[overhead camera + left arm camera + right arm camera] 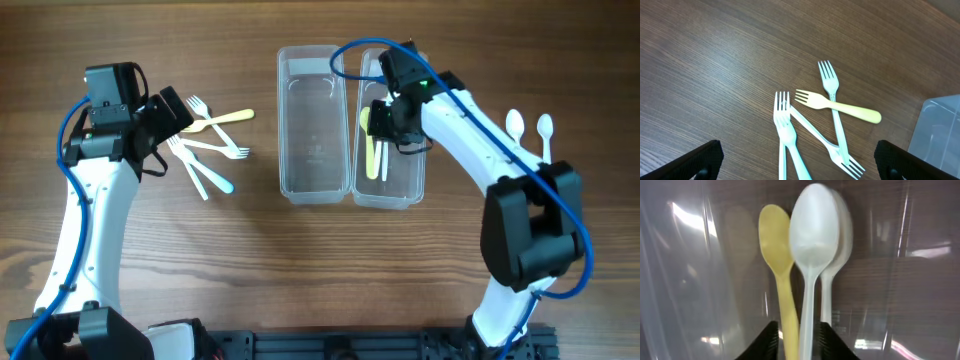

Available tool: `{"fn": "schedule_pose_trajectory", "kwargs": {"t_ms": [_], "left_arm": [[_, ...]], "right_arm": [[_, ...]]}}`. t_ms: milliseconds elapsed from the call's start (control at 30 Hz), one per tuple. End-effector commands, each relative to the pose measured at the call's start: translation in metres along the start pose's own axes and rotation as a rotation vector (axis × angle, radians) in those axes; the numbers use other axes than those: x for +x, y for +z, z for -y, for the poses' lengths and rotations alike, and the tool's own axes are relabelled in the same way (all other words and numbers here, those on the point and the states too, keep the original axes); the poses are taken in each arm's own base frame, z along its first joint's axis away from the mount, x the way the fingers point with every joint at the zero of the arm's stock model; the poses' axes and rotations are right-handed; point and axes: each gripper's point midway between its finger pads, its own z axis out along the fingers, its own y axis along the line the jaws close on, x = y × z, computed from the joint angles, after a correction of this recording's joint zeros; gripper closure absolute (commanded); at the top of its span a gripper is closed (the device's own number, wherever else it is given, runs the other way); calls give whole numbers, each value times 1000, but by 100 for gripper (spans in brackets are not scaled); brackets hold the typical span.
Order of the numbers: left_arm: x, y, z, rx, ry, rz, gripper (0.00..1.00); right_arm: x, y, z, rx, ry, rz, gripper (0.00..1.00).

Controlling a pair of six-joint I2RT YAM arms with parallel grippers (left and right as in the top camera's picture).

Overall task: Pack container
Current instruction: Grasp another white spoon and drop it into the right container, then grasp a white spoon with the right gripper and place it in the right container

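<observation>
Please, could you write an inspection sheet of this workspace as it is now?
Surface: brown wooden table, no spills seen.
Job's things: left container empty; right container holds a yellow spoon and white ones; five forks overlap at left; two white spoons lie at right.
Clutter: nothing seen.
Grippers: left gripper open above the forks; right gripper over the right container, a white spoon between its fingers, grip unclear.
Cables: blue cables run along both arms.
Surroundings: nothing seen.
</observation>
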Motion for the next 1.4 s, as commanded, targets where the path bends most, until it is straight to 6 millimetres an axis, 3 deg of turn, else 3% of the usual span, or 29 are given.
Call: {"fn": "schedule_pose_trajectory", "kwargs": {"t_ms": [0,133,233,333,433,567,700,900,1167,1367], "left_arm": [[-7,-1,0,-6,16,15,0],[-7,-1,0,-6,16,15,0],[-7,-1,0,-6,16,15,0],[-7,-1,0,-6,16,15,0],[-7,-1,0,-6,16,15,0],[-7,-1,0,-6,16,15,0],[-7,-1,0,-6,16,15,0],[-7,-1,0,-6,16,14,0],[-5,-1,-1,-10,17,5,0],[0,-1,-3,-18,19,-14,0]], "right_arm": [[-19,-28,4,28,-77,92,44],[-50,-78,40,167,-82,259,30],[-72,-123,97,345,-84,368,30],[-80,-136,156,419,-107,348,25],[-74,-116,197,347,-141,254,23],[-66,-80,228,153,-194,169,23],[-58,-60,259,143,-168,119,26],[-47,-45,274,173,-264,47,27],[-19,5,279,120,-235,-101,34],[-25,16,284,130,-176,-75,40]]}}
